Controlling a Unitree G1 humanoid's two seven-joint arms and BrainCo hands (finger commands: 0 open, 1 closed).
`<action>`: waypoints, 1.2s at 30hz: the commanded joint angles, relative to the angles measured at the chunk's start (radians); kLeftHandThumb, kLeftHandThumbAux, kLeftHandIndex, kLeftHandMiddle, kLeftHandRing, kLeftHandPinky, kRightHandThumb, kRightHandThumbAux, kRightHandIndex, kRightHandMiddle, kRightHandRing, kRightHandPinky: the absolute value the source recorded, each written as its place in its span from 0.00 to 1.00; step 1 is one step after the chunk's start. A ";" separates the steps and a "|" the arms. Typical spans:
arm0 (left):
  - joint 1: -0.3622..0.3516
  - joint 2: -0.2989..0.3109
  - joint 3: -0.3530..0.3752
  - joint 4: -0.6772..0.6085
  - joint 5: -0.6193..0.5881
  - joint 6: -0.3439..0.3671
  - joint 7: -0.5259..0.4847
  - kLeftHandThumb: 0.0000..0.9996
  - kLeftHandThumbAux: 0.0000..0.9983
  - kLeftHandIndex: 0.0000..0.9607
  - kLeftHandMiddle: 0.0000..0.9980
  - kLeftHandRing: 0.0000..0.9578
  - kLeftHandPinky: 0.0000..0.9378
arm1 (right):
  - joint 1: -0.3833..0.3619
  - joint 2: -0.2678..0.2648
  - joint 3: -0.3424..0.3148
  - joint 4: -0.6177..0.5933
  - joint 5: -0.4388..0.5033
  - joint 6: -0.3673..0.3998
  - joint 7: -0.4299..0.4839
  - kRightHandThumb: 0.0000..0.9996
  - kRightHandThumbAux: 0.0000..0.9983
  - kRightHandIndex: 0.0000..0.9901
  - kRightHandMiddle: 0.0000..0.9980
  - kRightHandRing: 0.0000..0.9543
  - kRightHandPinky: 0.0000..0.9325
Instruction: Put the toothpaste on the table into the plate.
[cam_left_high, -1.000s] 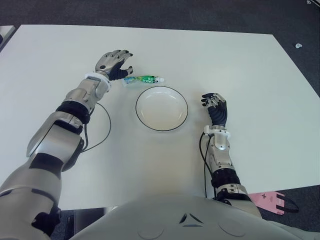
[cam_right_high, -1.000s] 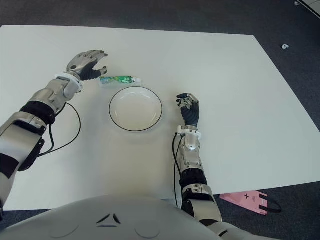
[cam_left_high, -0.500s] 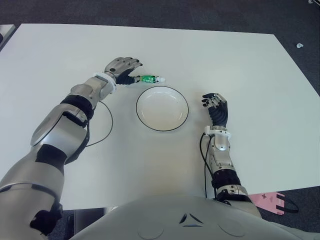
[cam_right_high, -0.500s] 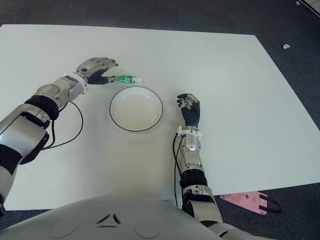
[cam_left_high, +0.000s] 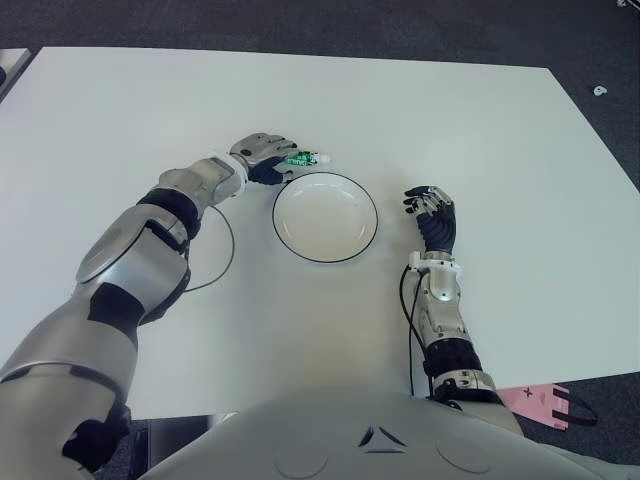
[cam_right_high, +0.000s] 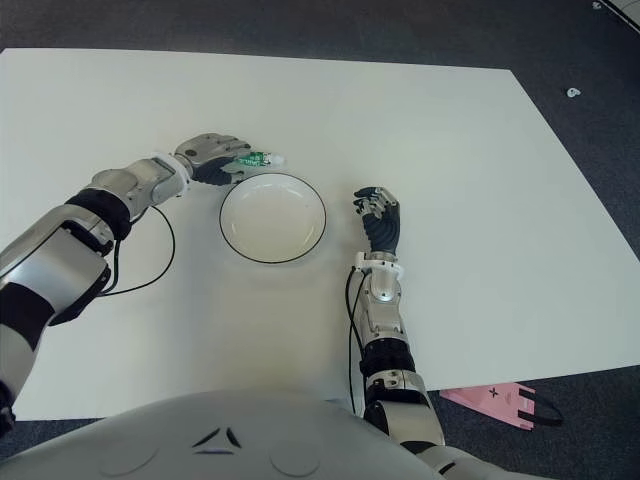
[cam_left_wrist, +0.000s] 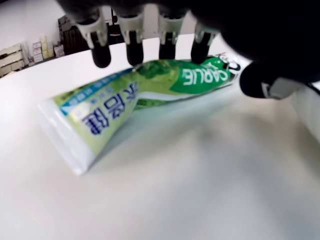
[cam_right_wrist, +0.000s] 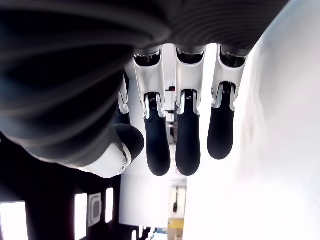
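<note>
Hovering over the toothpaste (cam_left_wrist: 150, 90), the left hand (cam_left_high: 265, 153) spreads its fingers (cam_left_wrist: 134, 47) above the tube, which lies on the table (cam_left_high: 480, 130) just beyond the plate (cam_left_high: 325, 217). The right hand (cam_left_high: 432, 215) shows right of the plate, fingers relaxed, holding nothing.

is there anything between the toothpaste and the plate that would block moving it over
Nothing visible does. The toothpaste lies on the table just beyond the plate rim, with only bare surface between them. The left hand is over the tube, fingers arched around it. The right hand shows to the plate's right.
</note>
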 joint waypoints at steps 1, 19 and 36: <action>0.000 -0.027 -0.031 0.021 0.024 -0.006 -0.041 0.57 0.22 0.00 0.00 0.00 0.00 | 0.097 0.020 0.003 0.082 0.005 0.060 0.005 0.71 0.73 0.43 0.46 0.48 0.51; 0.015 -0.076 -0.114 0.044 0.055 -0.005 -0.075 0.59 0.22 0.00 0.00 0.00 0.00 | 0.096 0.025 -0.002 0.080 0.003 0.081 -0.015 0.72 0.73 0.43 0.46 0.48 0.50; 0.046 -0.118 -0.138 0.084 0.053 0.058 -0.084 0.59 0.24 0.00 0.00 0.00 0.01 | 0.101 0.022 -0.003 0.077 -0.001 0.081 -0.023 0.72 0.73 0.43 0.46 0.48 0.50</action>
